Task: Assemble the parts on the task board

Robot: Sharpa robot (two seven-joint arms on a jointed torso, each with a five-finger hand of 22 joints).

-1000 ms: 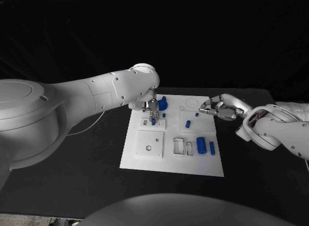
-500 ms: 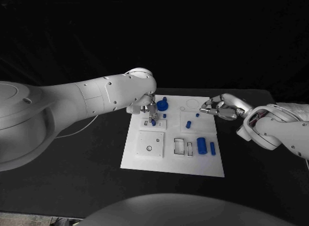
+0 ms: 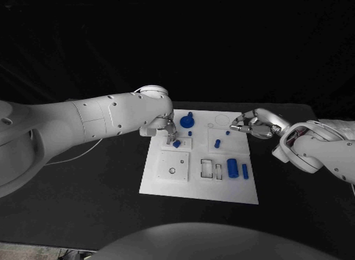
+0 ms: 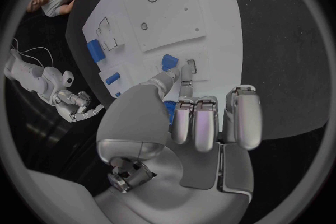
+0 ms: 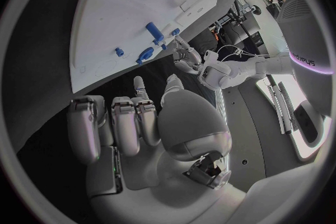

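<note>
1. Starting nearest the robot, the task board (image 3: pixel 199 187) lies white on the black table (image 3: pixel 92 206), its near half carrying a square plate with a hole (image 3: pixel 173 164), a framed slot (image 3: pixel 211 168) and two blue cylinders (image 3: pixel 232 166) lying side by side.
2. Further up, the left hand (image 3: pixel 169 128) hangs over the board's far-left block, and a small blue part (image 3: pixel 177 143) sits at its fingertips (image 4: pixel 186 74). The left wrist view shows the thumb tip by the part and one finger clear of it while the other fingers are curled back, so I judge it not held, lying loose on the block.
3. To seat it well, the hand should hold the part square to its recess, lower it straight, and press only once it sits level; a tilt would jam it.
4. A round blue part (image 3: pixel 186 121) stands just beyond the hand, and a blue peg (image 3: pixel 216 143) in mid-board.
5. Farthest right, the right hand (image 3: pixel 251 125) hovers at the board's far-right edge, fingers curled around nothing.
</note>
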